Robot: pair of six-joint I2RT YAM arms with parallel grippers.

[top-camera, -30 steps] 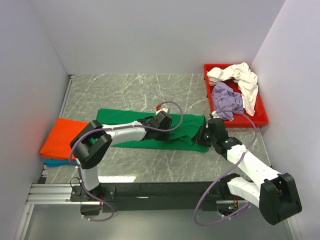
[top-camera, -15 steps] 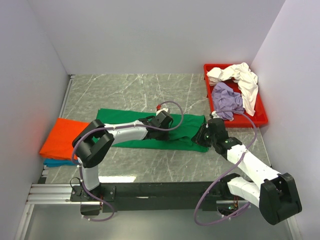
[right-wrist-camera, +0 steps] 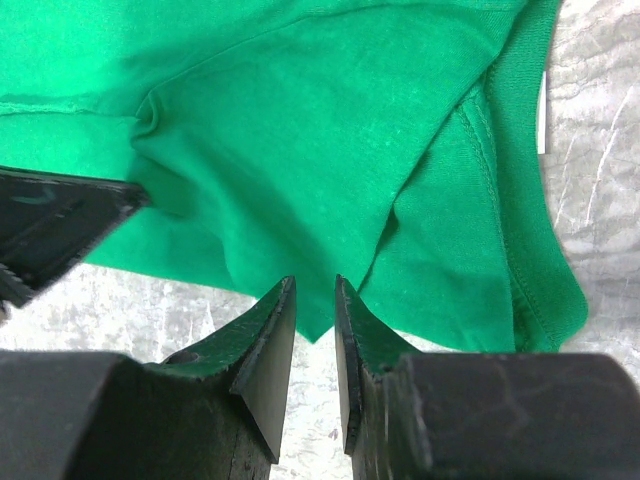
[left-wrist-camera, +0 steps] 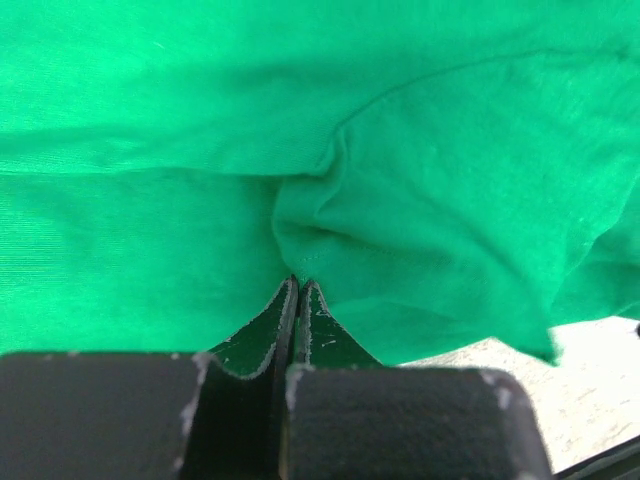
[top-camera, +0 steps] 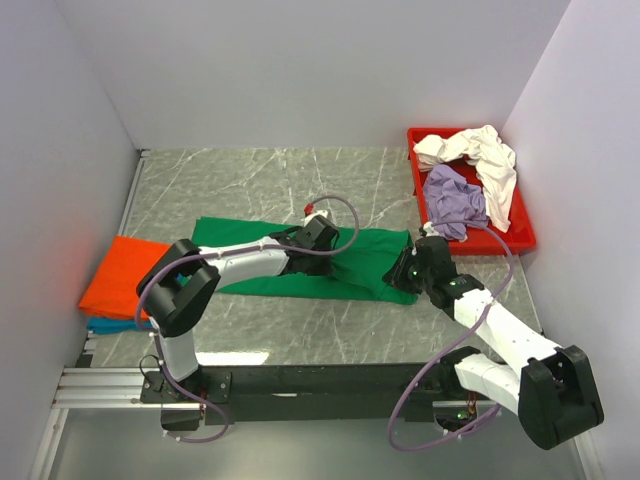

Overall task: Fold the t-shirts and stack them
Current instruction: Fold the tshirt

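Teal t-shirt [top-camera: 103,325] peeks from under the folded orange t-shirt [top-camera: 125,272] at the table [top-camera: 250,185] edge, near left; the right gripper [right-wrist-camera: 312,285] stands slightly parted at the right corner of the green t-shirt [top-camera: 372,262], a tip of cloth lying beneath its fingers; the green t-shirt lies spread across the middle; the left gripper [left-wrist-camera: 297,284] is pressed together, pinching a puckered fold of it; farther right, the lavender t-shirt [top-camera: 455,197] and cream-white t-shirt [top-camera: 480,150] lie crumpled in the red tray [top-camera: 522,238].

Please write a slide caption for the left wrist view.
Left gripper shut, pinching a pucker of the green t-shirt.
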